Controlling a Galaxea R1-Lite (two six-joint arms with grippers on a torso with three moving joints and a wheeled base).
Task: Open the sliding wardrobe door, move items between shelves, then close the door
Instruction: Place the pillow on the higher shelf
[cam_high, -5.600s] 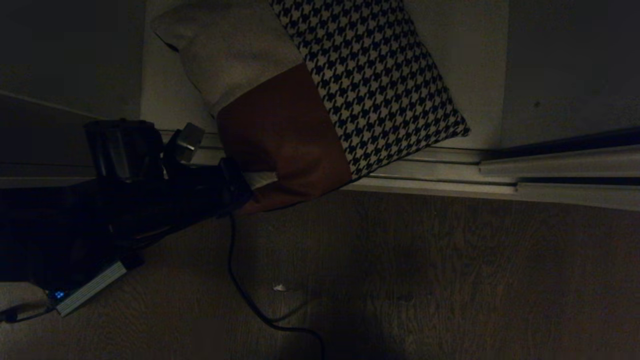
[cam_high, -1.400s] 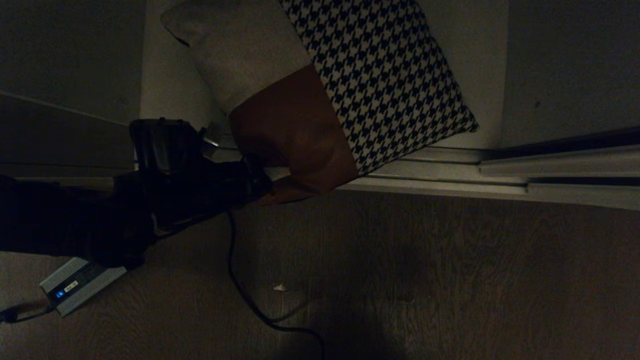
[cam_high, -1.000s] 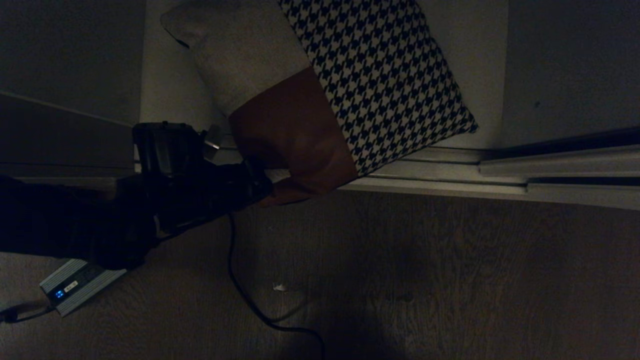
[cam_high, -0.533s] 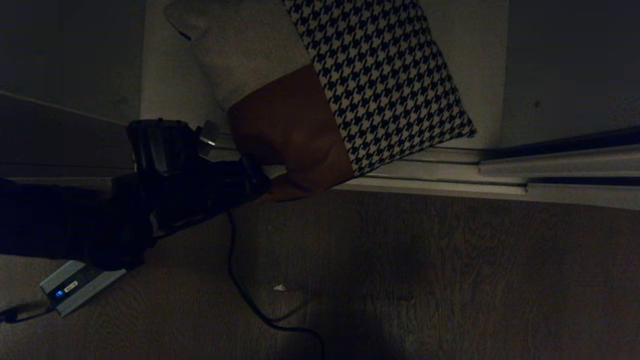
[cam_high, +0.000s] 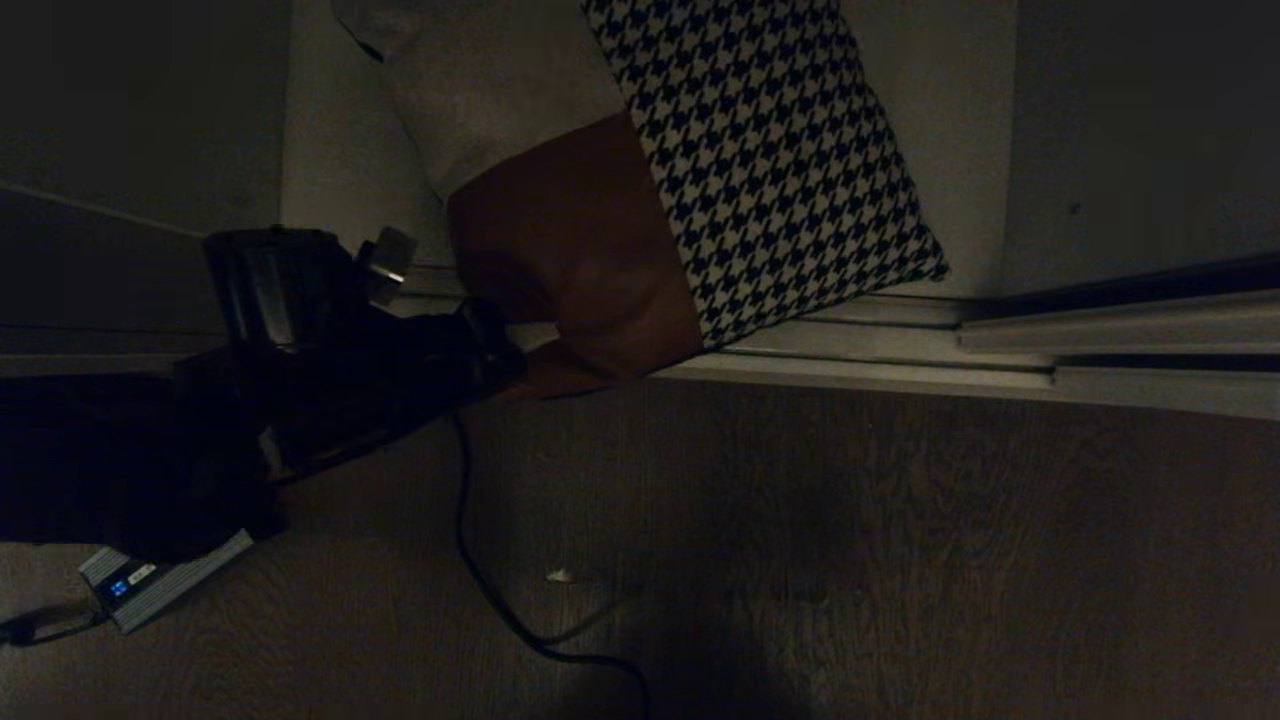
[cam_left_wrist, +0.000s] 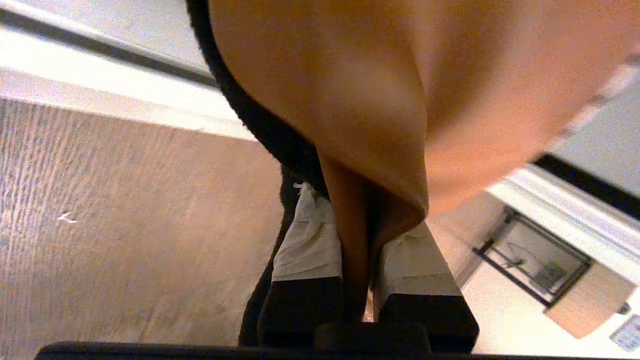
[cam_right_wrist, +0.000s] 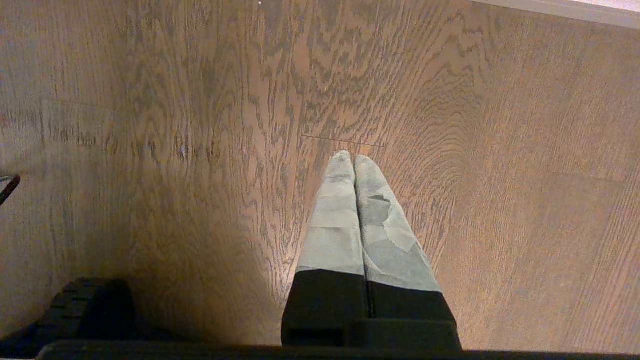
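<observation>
One cushion (cam_high: 640, 190), patched in beige, rust-brown and houndstooth, lies tilted on the wardrobe's bottom shelf (cam_high: 330, 170), its rust-brown corner hanging out over the door tracks (cam_high: 1000, 340) toward the wooden floor (cam_high: 850, 540). That overhanging corner gives the left pincer (cam_high: 500, 362) something thin to bite: in the left wrist view its taped fingers (cam_left_wrist: 310, 240) stand narrow, pinching a fold of the brown fabric between them, so the bulky cushion can be dragged or lifted by its edge, probably toward another shelf. Left of the cushion a dark panel, likely the sliding door (cam_high: 140, 110), sits pushed aside. A black cable (cam_high: 470, 540) and a small grey box (cam_high: 160, 585) lie on the near floor. The right pincer (cam_right_wrist: 354, 162) hangs closed and empty over bare floorboards, out of the way.
</observation>
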